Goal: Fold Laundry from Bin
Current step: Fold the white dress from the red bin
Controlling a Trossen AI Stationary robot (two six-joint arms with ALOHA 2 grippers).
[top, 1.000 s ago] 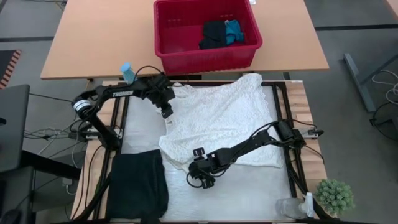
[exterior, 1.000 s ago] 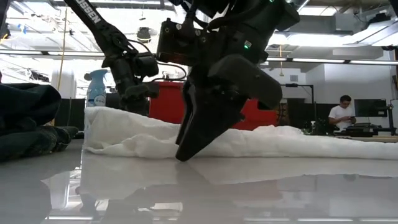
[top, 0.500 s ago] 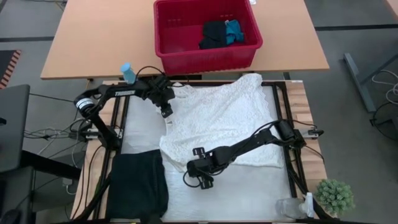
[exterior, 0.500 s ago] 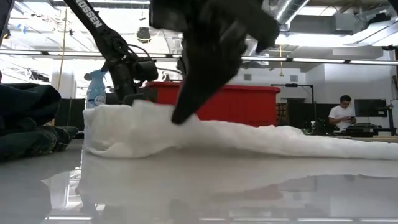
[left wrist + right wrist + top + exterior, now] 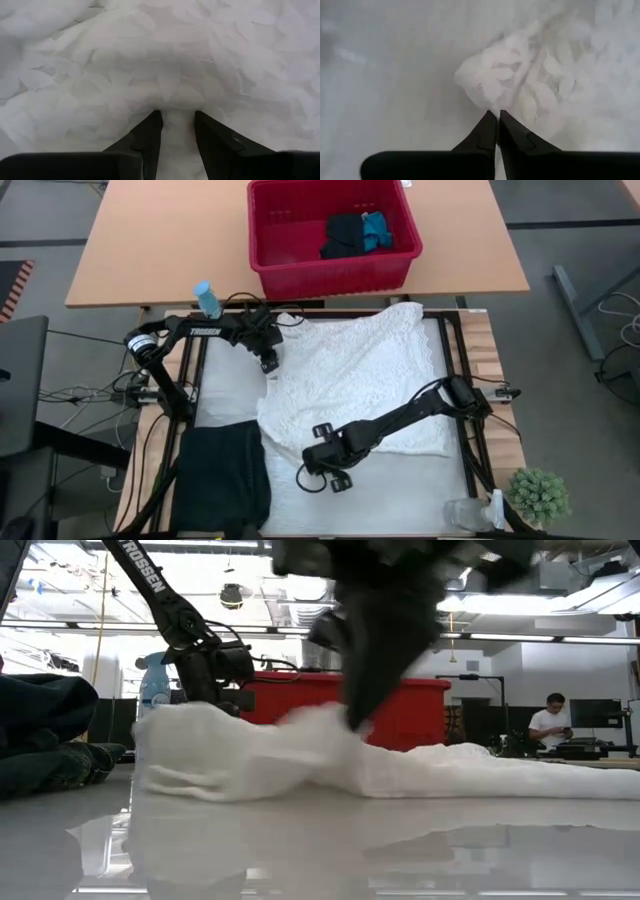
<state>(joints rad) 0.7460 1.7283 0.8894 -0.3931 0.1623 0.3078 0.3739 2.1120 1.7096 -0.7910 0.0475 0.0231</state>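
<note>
The white crinkled garment (image 5: 355, 380) lies spread on the work table (image 5: 225, 395), its long axis diagonal — from the near left corner to the far right, toward the red bin (image 5: 330, 235). The right gripper (image 5: 496, 119) pinches its near left corner, fingers almost together. The left gripper (image 5: 176, 120) is part open at the far left edge, its fingers apart — a folded black garment (image 5: 222, 475) lies at the near left.

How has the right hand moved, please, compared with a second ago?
Yes: the right hand has shifted slightly away from the red bin, toward the table's near edge.

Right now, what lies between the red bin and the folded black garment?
In the high view, the white garment and left gripper lie between red bin and black garment.
</note>
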